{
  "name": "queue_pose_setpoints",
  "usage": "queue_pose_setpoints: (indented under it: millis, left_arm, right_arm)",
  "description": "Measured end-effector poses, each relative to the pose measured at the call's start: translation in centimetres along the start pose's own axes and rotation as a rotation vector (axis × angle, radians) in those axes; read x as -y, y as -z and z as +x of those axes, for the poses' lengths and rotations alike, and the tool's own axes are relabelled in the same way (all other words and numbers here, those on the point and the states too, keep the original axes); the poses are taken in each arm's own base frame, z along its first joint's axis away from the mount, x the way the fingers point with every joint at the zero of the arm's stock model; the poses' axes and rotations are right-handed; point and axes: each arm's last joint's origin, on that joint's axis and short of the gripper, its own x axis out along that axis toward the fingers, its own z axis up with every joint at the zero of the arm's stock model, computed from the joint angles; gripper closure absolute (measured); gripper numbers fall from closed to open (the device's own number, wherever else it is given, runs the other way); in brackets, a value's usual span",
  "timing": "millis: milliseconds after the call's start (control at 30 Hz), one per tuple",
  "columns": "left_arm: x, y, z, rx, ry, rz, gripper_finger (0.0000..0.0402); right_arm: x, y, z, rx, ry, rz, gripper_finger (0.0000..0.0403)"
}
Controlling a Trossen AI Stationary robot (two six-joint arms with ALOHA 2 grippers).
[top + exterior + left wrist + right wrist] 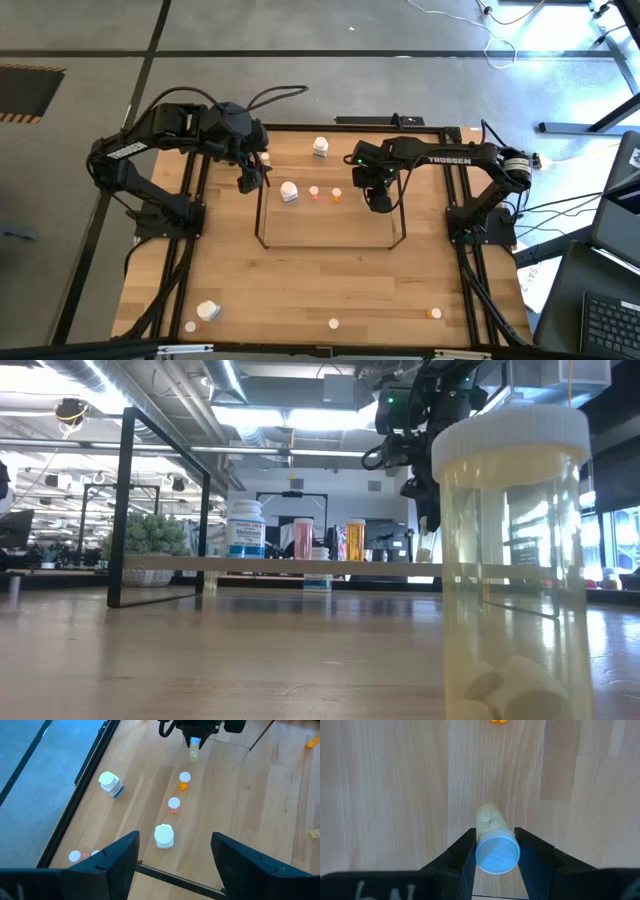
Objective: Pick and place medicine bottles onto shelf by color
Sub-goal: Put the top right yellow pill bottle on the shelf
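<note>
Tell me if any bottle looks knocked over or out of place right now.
One large white bottle stands upright near the table's front left corner. The right gripper holds a cream bottle over the shelf; the shelf's bottles stand upright.

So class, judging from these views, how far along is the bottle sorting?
Done: a white bottle, a pink bottle and an orange bottle stand in a row on the shelf. In hand: the right end effector grips a cream bottle above it. Left: bottles near the table's front edge and one white bottle behind the shelf.

Close at right, a cream bottle (512, 560), white-capped. Far across the table (250, 650), on the shelf (300, 565): white bottle (246, 528), pink bottle (303, 538), orange bottle (355, 540). Above, a dark arm (420, 410).
</note>
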Motion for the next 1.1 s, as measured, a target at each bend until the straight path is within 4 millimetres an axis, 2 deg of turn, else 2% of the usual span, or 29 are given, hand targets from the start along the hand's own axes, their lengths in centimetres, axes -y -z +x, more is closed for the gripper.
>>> queue_pose_setpoints:
  millis: [400,767,1100]
  left_arm:
    - [0.00,0.00,0.00,0.000,0.000,0.000,0.0160]
    - [-0.01,0.07,0.00,-0.007,-0.001,0.002,0.0160]
    - [-0.01,0.07,0.00,-0.007,-0.001,0.002,0.0160]
  right_arm:
    - [0.02,-0.06,0.00,0.006,0.003,0.002,0.0275]
    - [0.18,-0.01,-0.01,-0.011,0.054,0.003,0.0229]
    - [0.20,-0.01,-0.02,-0.013,0.061,0.003,0.0224]
